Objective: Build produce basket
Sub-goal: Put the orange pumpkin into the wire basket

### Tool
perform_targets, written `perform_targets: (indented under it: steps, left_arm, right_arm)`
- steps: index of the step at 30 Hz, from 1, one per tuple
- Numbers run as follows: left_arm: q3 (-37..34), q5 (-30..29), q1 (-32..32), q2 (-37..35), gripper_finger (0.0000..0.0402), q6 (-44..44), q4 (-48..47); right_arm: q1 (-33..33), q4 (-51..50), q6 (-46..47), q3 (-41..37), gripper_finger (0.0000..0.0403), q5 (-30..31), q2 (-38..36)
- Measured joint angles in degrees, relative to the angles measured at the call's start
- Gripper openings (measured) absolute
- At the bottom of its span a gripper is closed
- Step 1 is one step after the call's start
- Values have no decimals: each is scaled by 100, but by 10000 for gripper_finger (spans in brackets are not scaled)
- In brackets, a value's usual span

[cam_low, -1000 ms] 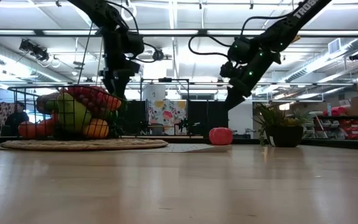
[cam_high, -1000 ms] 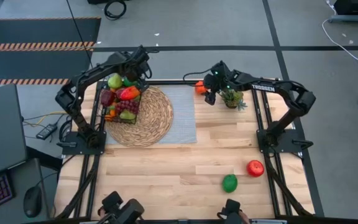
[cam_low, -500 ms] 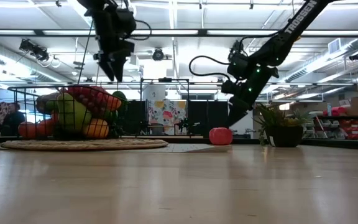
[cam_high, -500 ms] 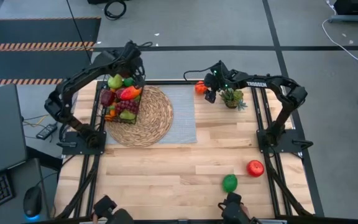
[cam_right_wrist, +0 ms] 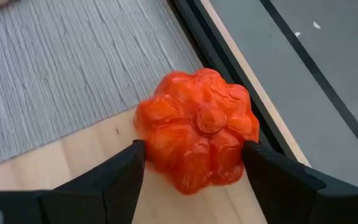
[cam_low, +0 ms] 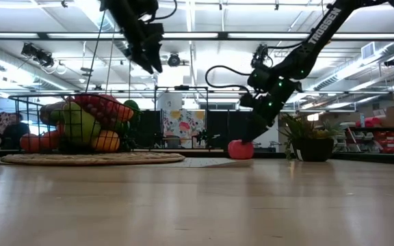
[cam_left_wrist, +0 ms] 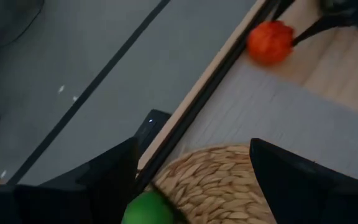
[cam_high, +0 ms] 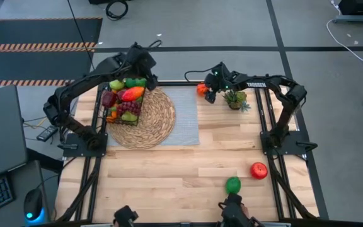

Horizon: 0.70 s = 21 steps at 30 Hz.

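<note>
The right gripper [cam_right_wrist: 194,171] is down at the desk's [cam_high: 169,176] far edge, jaws spread wide on either side of a ribbed orange-red fruit [cam_right_wrist: 196,129], with no clear grip on it. The left gripper [cam_low: 150,60] hangs above the basket [cam_high: 122,101], jaws open and empty. The basket sits piled with produce on the round woven mat [cam_high: 153,123]. A green lime [cam_high: 232,185] and red apple [cam_high: 258,169] lie near the front.

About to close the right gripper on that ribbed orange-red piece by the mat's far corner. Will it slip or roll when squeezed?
The orange-red fruit looks glossy and moulded, so probably stiff and a bit slick. Its ribbed, rounded sides give the right gripper fingers grooves to seat in, which should help. It sits on bare wood beside the grey mat, so a lopsided squeeze could roll it.
</note>
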Motion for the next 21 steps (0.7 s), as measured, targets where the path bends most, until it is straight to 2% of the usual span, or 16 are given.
perform_targets:
  steps: [11,21]
  left_arm:
    - [2,2,-425,18,314,4,29]
    - [2,0,-423,18,314,-103,43]
  right_arm:
    - [2,334,62,-23,321,111,103]
    - [-4,541,27,-3,316,-16,287]
